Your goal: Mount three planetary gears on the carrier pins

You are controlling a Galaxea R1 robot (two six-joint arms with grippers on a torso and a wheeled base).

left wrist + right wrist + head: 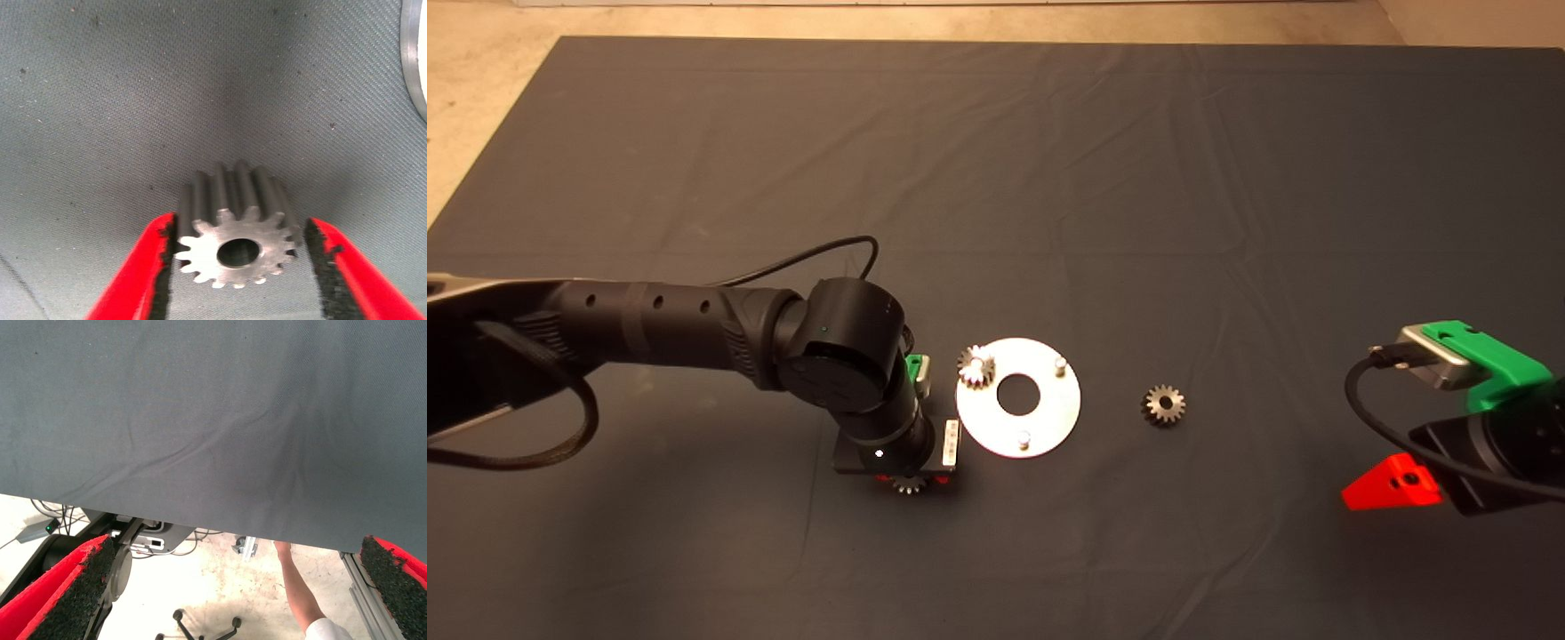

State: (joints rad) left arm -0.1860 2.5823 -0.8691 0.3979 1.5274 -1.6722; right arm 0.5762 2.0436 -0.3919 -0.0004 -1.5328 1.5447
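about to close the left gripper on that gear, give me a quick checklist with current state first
1. Gear sits between the left gripper's fingers: ok.
2. Pads touching the gear on both sides: not ok, a gap shows on one side.
3. Gear lies flat on the mat: ok.
4. Free carrier pins on the disc: ok, two bare, one gear already mounted.
5. Right gripper parked clear: ok.
6. Third gear reachable later: cannot tell.

The disc (1018, 398) lies mid-mat. One gear (976, 365) sits on its rear-left pin; the rear-right pin (1059, 364) and the near pin (1024, 438) stand bare. Another gear (1163, 404) lies right of the disc (well apart). A third gear (235, 241) sits between my left gripper's (238, 267) fingers, near-left of the disc.
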